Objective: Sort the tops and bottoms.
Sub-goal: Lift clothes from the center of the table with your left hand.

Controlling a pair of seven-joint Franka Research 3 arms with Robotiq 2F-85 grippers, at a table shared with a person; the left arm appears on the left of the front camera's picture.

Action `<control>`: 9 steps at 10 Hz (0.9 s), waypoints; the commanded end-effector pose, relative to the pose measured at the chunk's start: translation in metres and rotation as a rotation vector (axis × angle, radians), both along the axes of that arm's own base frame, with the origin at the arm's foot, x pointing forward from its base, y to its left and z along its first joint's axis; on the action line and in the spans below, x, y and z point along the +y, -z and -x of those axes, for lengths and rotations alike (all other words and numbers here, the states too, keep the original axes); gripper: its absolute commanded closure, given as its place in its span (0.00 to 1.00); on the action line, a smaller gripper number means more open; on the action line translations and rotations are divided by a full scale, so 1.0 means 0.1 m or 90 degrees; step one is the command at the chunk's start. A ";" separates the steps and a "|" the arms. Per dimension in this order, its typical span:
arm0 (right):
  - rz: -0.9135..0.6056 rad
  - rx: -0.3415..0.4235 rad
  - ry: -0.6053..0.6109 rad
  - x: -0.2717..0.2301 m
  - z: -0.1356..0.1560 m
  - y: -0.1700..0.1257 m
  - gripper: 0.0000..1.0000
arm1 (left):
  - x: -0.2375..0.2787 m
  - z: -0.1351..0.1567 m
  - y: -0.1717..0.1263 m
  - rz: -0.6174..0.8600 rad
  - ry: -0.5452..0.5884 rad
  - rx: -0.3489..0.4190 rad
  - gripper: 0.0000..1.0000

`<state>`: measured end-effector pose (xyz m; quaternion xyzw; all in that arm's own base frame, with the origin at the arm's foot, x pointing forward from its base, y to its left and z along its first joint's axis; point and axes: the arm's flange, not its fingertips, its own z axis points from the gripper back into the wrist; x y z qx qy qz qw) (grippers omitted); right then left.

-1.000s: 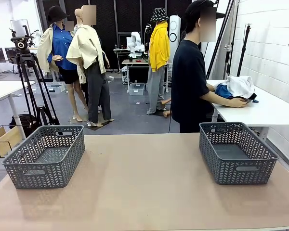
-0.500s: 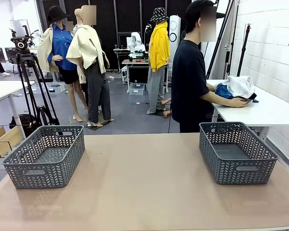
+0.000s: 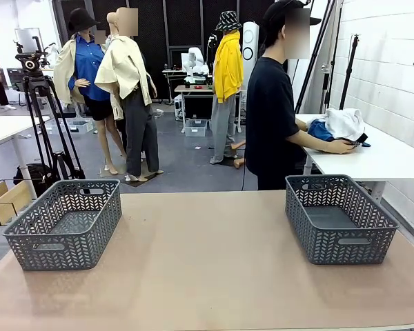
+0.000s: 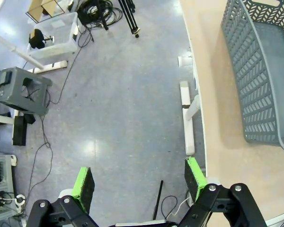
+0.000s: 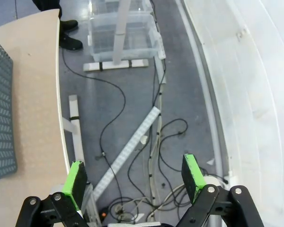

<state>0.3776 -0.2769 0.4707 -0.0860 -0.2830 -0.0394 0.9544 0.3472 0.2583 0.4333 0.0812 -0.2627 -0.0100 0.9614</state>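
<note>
A pile of tops lies on a white side table behind the work table: a white top [image 3: 345, 123] on a bright blue top [image 3: 321, 129], with a bit of black cloth [image 3: 362, 139] at its edge that may be the bottoms. A person in a black T-shirt has a hand [image 3: 343, 145] on the pile. My left gripper [image 4: 139, 185] hangs open over the floor beside the table edge, holding nothing. Open too is my right gripper [image 5: 135, 177], above the floor and cables past the table's other end.
Two grey mesh baskets stand on the tan table, one at the left [image 3: 65, 224] and one at the right [image 3: 338, 217], both without contents. In the wrist views a basket [image 4: 262, 71] and a basket edge [image 5: 0, 113] show. Tripod [image 3: 38, 117] behind left.
</note>
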 end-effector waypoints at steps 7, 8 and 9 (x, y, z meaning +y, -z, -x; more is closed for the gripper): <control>-0.002 0.001 0.003 -0.03 -0.01 0.02 0.00 | 0.02 0.01 0.02 -0.006 -0.001 0.006 0.00; -0.002 0.001 0.003 -0.03 -0.01 0.02 0.00 | 0.02 0.01 0.02 -0.006 -0.001 0.006 0.00; -0.002 0.001 0.003 -0.03 -0.01 0.02 0.00 | 0.02 0.01 0.02 -0.006 -0.001 0.006 0.00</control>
